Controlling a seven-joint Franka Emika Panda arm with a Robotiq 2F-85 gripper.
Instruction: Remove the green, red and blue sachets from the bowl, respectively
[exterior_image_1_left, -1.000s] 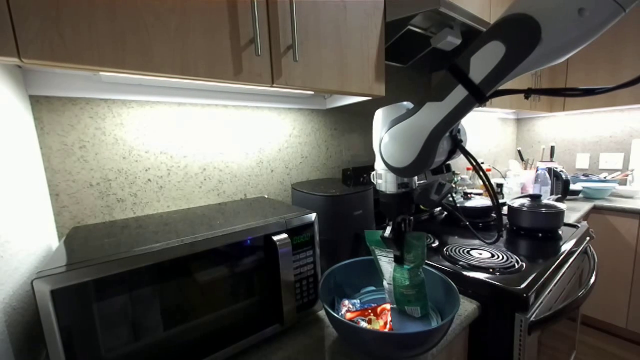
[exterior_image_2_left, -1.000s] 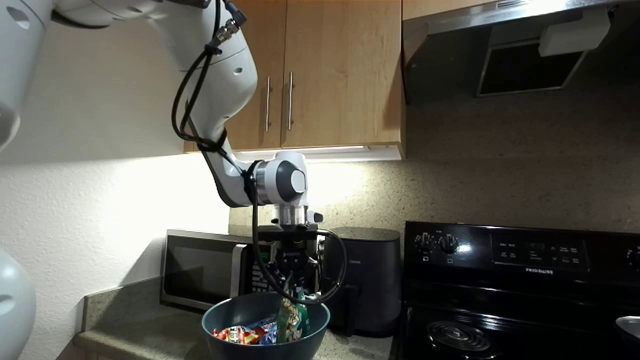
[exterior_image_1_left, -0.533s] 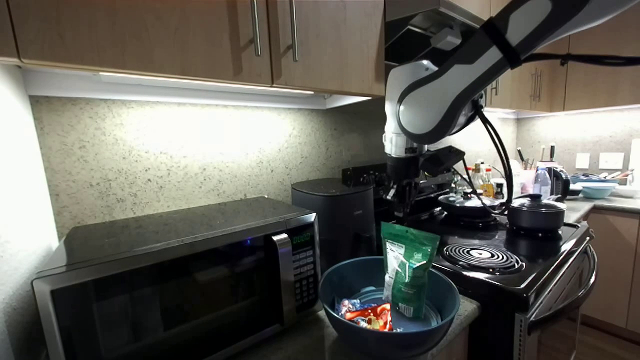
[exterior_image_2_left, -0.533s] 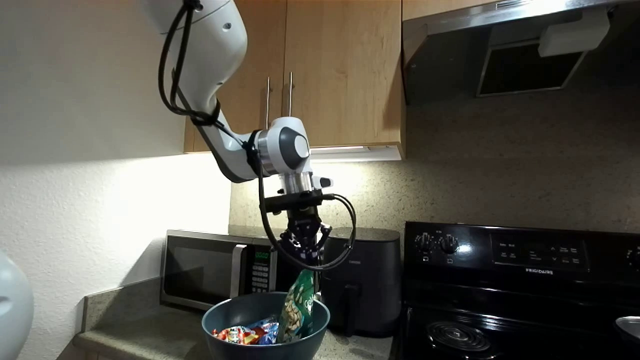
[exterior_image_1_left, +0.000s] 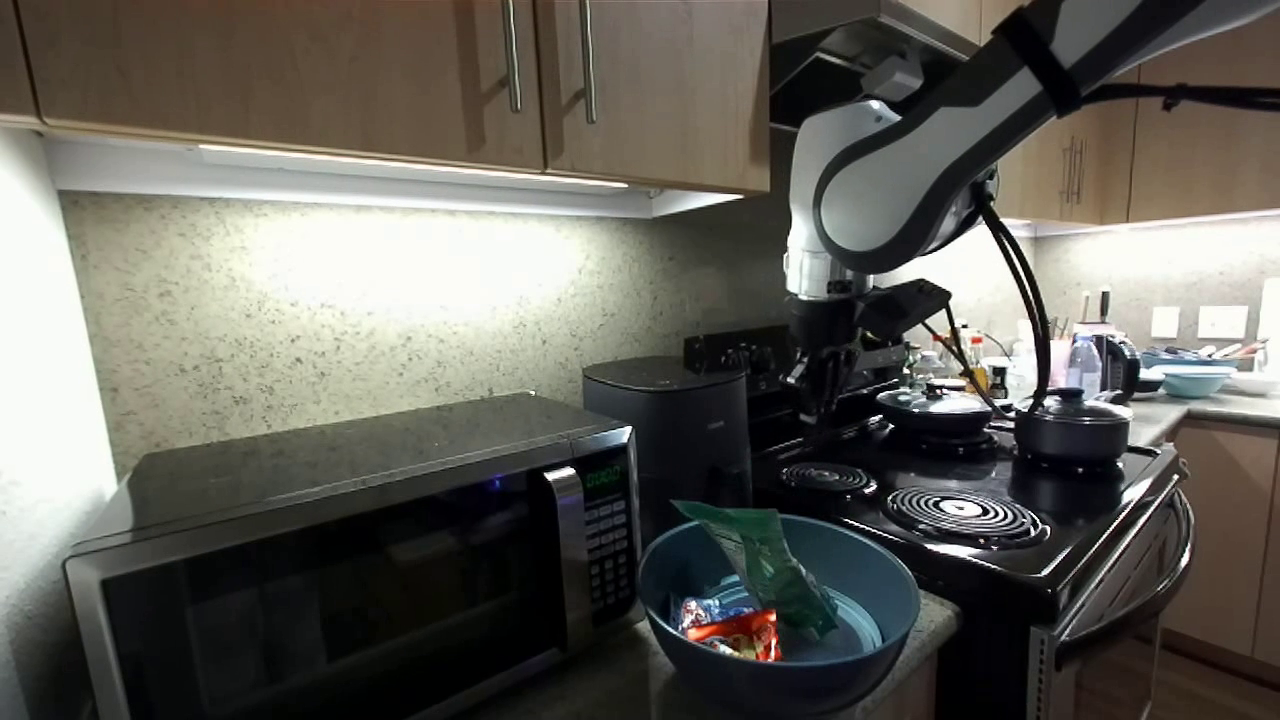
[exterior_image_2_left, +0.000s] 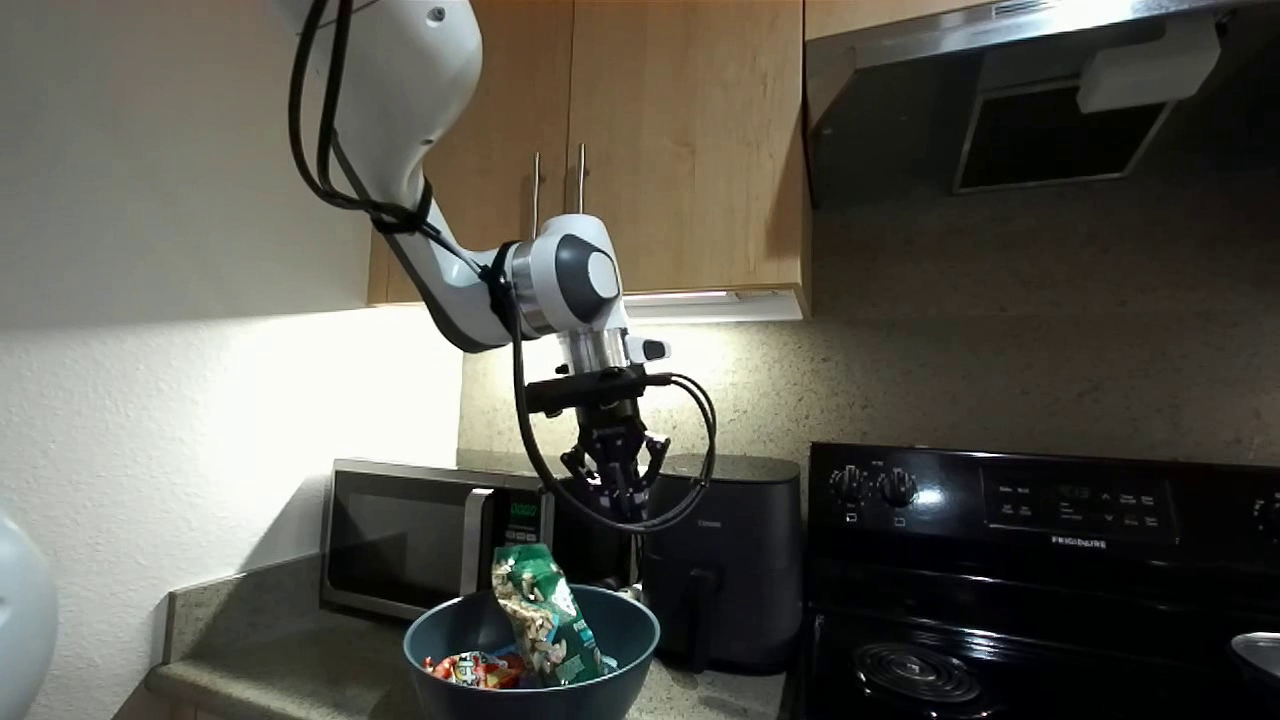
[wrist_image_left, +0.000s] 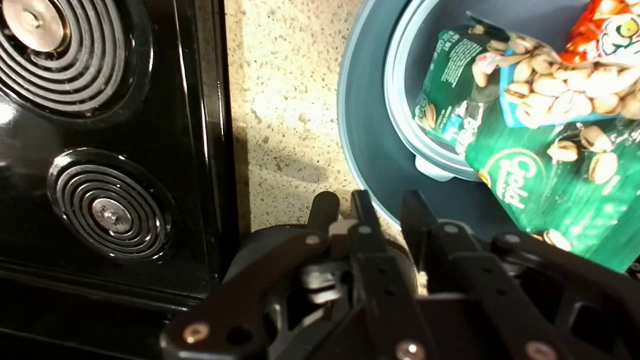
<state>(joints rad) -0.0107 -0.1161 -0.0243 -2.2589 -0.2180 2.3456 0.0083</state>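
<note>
Green pack (wrist_image_left: 565, 165): tipped in the bowl (exterior_image_1_left: 795, 690), near 3 o'clock from the hand (wrist_image_left: 386, 197) in the wrist view.
Red pack (exterior_image_1_left: 745, 637), blue pack (exterior_image_1_left: 700, 612): in there too.
Hand: higher than the bowl, fingers (wrist_image_left: 363, 210) a little apart (just air between).
Bowl: green pack's top pokes past its edge.
Stove (wrist_image_left: 165, 117): near 9 o'clock in that view, counter (wrist_image_left: 285, 100) between it and bowl.

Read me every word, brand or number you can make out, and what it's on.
"Gold" on the green sachet, wrist view.
"NET WT", apparently then "8 OZ", also on it; remaining print too small.
"FRIGIDAIRE" on the stove's back panel; smaller markings there unreadable.
"0000" on the microwave's display; any colon is unclear.
Too blurred or small: label on the dark appliance, lettering on the red sachet.
</note>
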